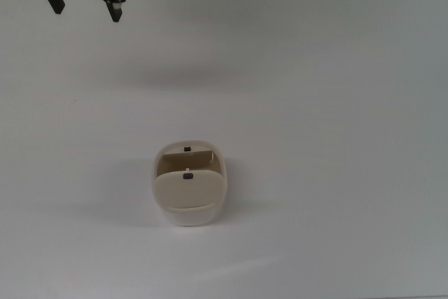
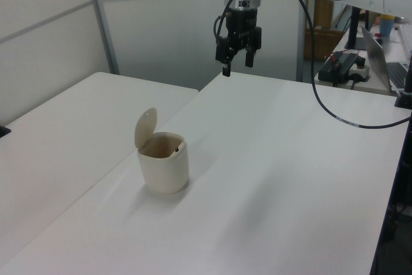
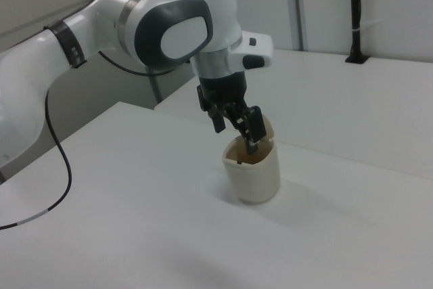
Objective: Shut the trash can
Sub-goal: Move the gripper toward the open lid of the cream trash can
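Cream-white plastic trash can (image 1: 189, 194) sits upright on the white table (image 1: 336, 138), roughly mid-table in the top view, a bit toward the bottom edge. Its beige lid (image 2: 145, 127) is flipped up, standing nearly vertical at the can's left rim in the left view, so the opening shows. Small black button visible on the lid in the top view, w/ a second dark spot on the inner rim.

Black gripper (image 2: 236, 66) hangs in the air well apart from the can, fingers spread w/ nothing between them. In the top view it's at the top left corner (image 1: 85, 5), far from the can. In the right view the gripper (image 3: 235, 128) overlaps the can (image 3: 254, 174) but that's only line of sight; left view shows clear space between them.

White arm (image 3: 135, 28) w/ grey joint covers reaches in from the right view's left. Black cable (image 2: 328, 104) hangs off the arm in front of the table in the left view.
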{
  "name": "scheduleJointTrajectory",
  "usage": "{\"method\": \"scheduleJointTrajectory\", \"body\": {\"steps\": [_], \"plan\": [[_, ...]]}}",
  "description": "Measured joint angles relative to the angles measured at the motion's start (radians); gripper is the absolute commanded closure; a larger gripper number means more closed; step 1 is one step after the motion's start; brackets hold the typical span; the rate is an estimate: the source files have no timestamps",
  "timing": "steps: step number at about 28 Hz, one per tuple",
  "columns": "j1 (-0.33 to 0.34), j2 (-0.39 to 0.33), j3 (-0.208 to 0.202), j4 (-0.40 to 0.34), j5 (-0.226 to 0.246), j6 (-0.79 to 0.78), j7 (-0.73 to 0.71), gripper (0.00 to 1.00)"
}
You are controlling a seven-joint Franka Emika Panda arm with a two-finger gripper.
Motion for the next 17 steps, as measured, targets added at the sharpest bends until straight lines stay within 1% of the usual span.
{"method": "scheduleJointTrajectory", "body": {"steps": [6, 15, 16, 17], "plan": [[0.013, 0.000, 0.002, 0.000, -0.009, 0.000, -0.035, 0.00], [0.074, 0.012, 0.006, -0.005, -0.011, 0.009, -0.073, 0.00], [0.078, 0.015, 0.006, -0.005, -0.011, 0.026, -0.074, 0.00], [0.082, 0.018, 0.007, -0.006, -0.011, 0.050, -0.074, 0.04]]}}
